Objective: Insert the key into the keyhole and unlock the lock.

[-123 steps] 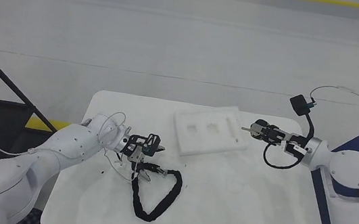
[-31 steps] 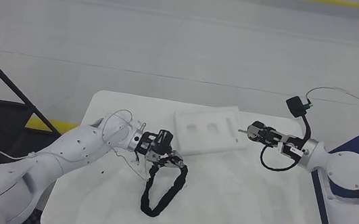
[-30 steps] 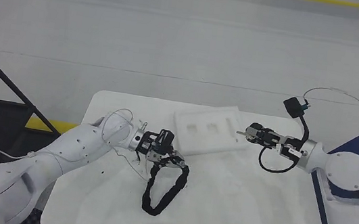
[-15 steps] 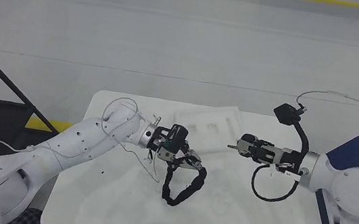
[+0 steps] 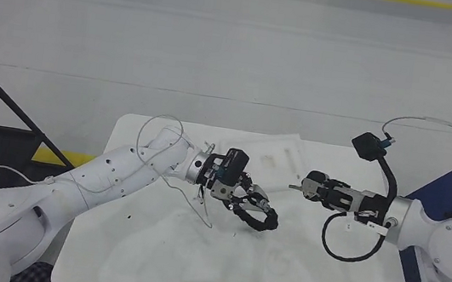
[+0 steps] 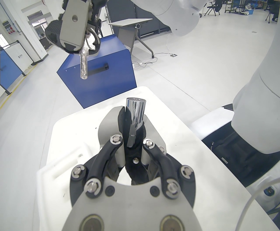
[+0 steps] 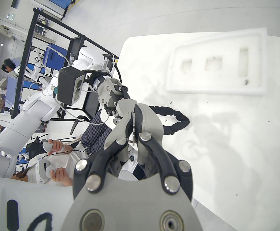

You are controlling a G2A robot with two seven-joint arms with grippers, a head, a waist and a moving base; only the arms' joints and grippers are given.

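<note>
Foam tray [image 7: 256, 61] near lock [image 6: 135, 111], key [image 6: 83, 65] apart, blue cabinet [image 6: 109, 78] beyond

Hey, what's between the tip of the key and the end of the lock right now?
Nothing. The left wrist view shows only open air between the key and the lock, and the top view shows bare table beneath that gap.

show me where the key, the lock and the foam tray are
key [image 6: 83, 65], left wrist view, on the middle of its blade
lock [image 6: 135, 113], left wrist view, on its chrome cylinder
foam tray [image 7: 228, 65], right wrist view, on the bare face between two recesses
</note>
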